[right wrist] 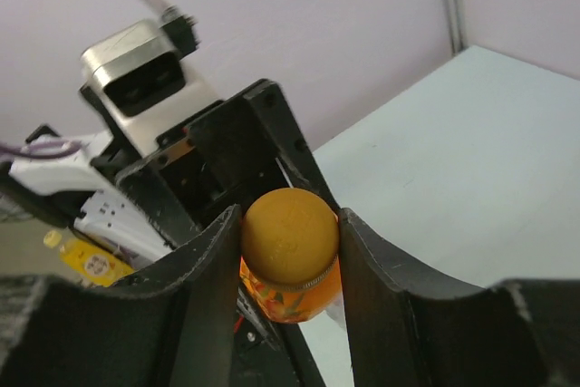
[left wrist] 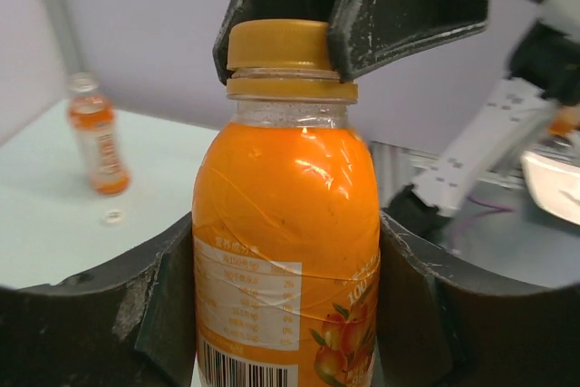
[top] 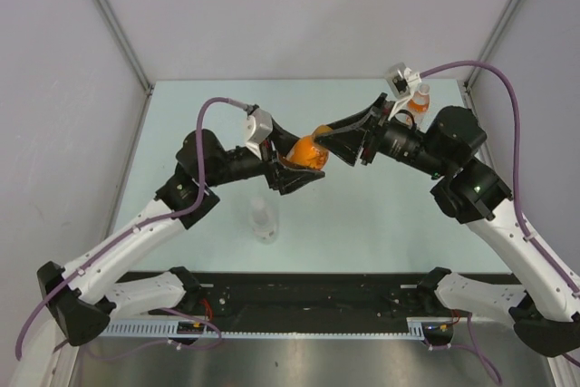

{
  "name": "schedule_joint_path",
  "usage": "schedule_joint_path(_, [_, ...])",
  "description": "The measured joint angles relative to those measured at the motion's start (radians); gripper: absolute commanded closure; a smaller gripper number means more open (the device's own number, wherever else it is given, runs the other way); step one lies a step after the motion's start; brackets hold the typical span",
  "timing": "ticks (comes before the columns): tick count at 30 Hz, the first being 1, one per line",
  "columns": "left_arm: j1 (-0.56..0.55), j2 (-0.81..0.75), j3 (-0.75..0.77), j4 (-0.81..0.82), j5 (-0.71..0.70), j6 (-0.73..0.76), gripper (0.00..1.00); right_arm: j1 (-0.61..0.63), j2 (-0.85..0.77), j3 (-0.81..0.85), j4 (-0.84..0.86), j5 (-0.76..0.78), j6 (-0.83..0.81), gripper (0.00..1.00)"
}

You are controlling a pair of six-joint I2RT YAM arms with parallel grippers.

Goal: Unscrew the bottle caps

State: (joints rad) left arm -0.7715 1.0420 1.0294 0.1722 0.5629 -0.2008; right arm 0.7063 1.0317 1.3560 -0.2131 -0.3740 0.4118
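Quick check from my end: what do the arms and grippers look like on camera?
The left arm and right arm have white lower links, black joints and wrists. A purple cable runs along each to a pale grey camera box at the wrist. The left gripper and right gripper are black, with curved, scuffed fingers.

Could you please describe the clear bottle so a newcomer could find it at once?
On the pale table, look beside the left arm. The clear bottle stands alone there, colourless, while the held bottle and far bottle are orange.
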Motion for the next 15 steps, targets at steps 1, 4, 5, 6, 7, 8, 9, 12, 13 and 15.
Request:
schedule_joint_path(1, [0.013,0.008,0.006,0.015,0.060,-0.030,1.00,-0.003,-0.007,0.000,0.002,-0.031,-0.017,1.00])
schedule_joint_path(4, [0.041,0.029,0.012,0.064,0.203,-0.111,1.00,-0.010,-0.026,0.000,0.003,-0.113,-0.069,1.00])
schedule_joint_path(5, [0.049,0.038,0.014,0.085,0.252,-0.141,1.00,-0.011,-0.032,0.000,0.002,-0.144,-0.088,1.00])
schedule_joint_path(6, [0.056,0.051,0.021,0.108,0.307,-0.174,1.00,-0.012,-0.040,0.000,0.002,-0.180,-0.111,1.00])
schedule_joint_path(7, [0.058,0.061,0.026,0.125,0.340,-0.198,1.00,-0.013,-0.046,0.000,0.002,-0.202,-0.125,1.00])
schedule_joint_path(8, [0.060,0.071,0.032,0.145,0.378,-0.224,1.00,-0.014,-0.053,0.000,0.003,-0.232,-0.142,1.00])
schedule_joint_path(9, [0.061,0.087,0.041,0.172,0.427,-0.259,1.00,-0.015,-0.060,0.000,0.003,-0.257,-0.160,1.00])
schedule_joint_path(12, [0.061,0.121,0.053,0.249,0.526,-0.349,1.00,-0.016,-0.078,0.000,0.001,-0.328,-0.208,1.00])
schedule_joint_path(13, [0.061,0.131,0.054,0.278,0.554,-0.381,1.00,-0.016,-0.081,0.000,0.001,-0.350,-0.224,1.00])
schedule_joint_path(15, [0.061,0.148,0.054,0.334,0.606,-0.441,1.00,-0.016,-0.084,0.000,-0.001,-0.388,-0.247,1.00])
